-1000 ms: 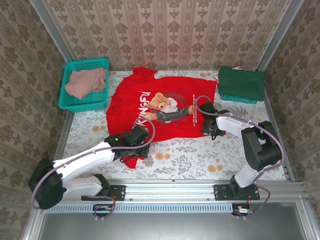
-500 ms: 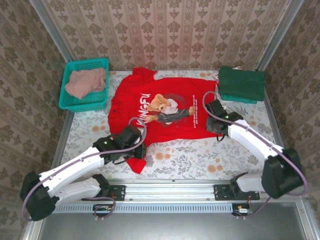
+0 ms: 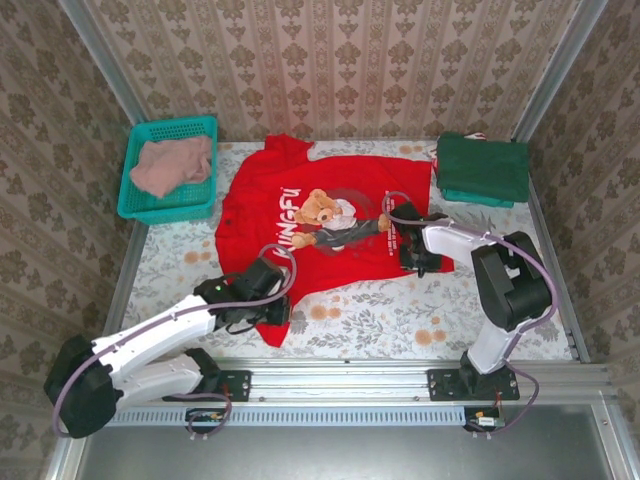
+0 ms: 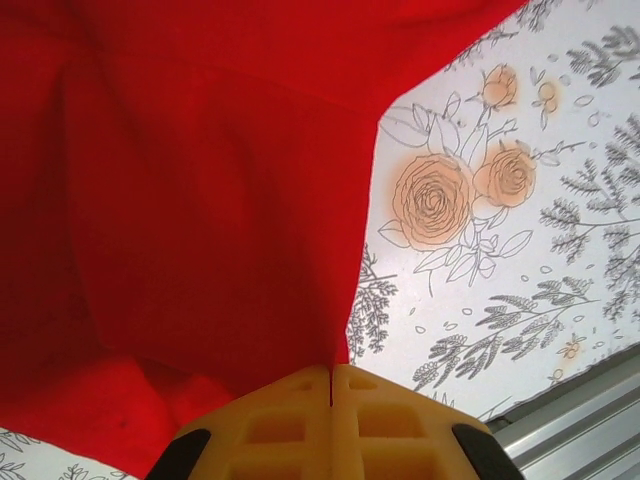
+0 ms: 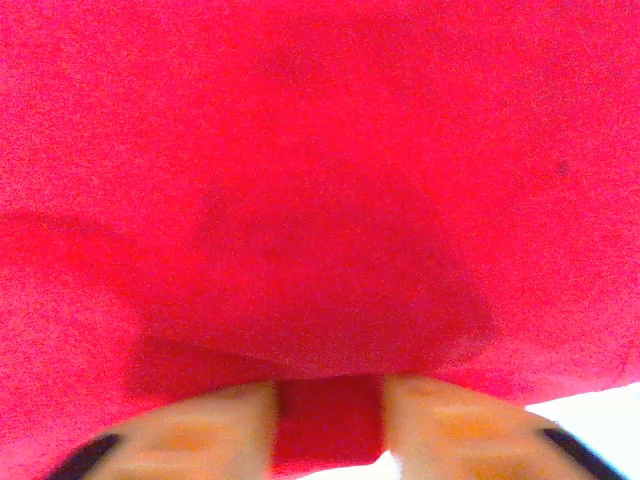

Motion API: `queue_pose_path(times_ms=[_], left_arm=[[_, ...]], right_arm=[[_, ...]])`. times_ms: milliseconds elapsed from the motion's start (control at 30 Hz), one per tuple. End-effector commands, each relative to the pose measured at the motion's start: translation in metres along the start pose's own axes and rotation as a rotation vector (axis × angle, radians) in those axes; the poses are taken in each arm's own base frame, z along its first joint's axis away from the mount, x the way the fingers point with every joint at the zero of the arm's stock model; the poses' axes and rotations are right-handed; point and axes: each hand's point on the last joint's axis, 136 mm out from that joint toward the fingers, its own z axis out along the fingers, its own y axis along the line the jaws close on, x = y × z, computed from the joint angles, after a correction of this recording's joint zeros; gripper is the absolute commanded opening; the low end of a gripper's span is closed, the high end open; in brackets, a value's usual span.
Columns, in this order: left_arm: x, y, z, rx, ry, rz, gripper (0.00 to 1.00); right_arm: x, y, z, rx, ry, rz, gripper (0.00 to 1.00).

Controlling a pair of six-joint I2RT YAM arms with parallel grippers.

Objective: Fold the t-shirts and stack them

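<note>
Teal basket [image 3: 175,124] holds pink tee [image 3: 170,165]; left jaws pinch red tee [image 3: 330,185], right jaws are closing on it.

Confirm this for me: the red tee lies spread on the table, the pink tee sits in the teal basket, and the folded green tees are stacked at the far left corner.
One thing is wrong: the folded green tees are stacked at the far right corner, not the left, as the top external view shows. The red tee does lie spread on the table, and the pink tee does sit in the teal basket.
</note>
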Motion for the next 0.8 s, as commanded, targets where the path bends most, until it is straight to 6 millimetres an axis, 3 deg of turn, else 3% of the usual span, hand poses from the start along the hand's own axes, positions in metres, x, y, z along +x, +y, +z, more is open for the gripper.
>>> queue_pose_path(times_ms=[0, 67, 100, 333, 400, 467, 533, 567, 600, 667, 700, 767], left_arm=[[0.004, 0.005, -0.005, 0.006, -0.001, 0.011, 0.0], [0.004, 0.007, -0.005, 0.008, -0.004, 0.005, 0.0], [0.005, 0.007, -0.005, 0.01, -0.004, 0.002, 0.0], [0.005, 0.012, -0.001, -0.013, 0.007, 0.006, 0.0], [0.006, 0.012, 0.002, -0.013, 0.017, 0.013, 0.0], [0.006, 0.011, 0.004, -0.014, 0.028, 0.018, 0.0], [0.006, 0.01, 0.006, -0.01, 0.036, 0.022, 0.0], [0.006, 0.008, 0.007, -0.003, 0.039, 0.024, 0.0], [0.006, 0.007, 0.008, 0.003, 0.041, 0.027, 0.0], [0.006, 0.006, 0.01, 0.007, 0.045, 0.026, 0.0], [0.006, 0.006, 0.011, 0.007, 0.049, 0.026, 0.0], [0.007, 0.006, 0.013, 0.003, 0.056, 0.026, 0.0]], right_arm=[[0.001, 0.0, 0.004, 0.0, 0.01, 0.031, 0.15], [-0.001, -0.003, -0.003, -0.002, -0.006, 0.033, 0.02], [-0.003, -0.006, -0.011, 0.0, -0.018, 0.034, 0.0], [-0.011, -0.009, -0.107, -0.017, -0.092, -0.073, 0.0], [-0.017, -0.007, -0.121, -0.024, -0.098, -0.093, 0.0], [-0.032, -0.004, -0.126, -0.015, -0.112, -0.111, 0.0], [-0.057, 0.002, -0.115, -0.024, -0.105, -0.112, 0.0], [-0.07, 0.004, -0.11, -0.021, -0.105, -0.105, 0.1], [-0.088, 0.001, -0.102, 0.014, -0.12, -0.088, 0.28], [-0.111, 0.004, -0.088, 0.041, -0.123, -0.106, 0.36], [-0.118, 0.001, -0.082, 0.072, -0.116, -0.105, 0.47], [-0.12, -0.007, -0.085, 0.123, -0.116, -0.109, 0.48]])
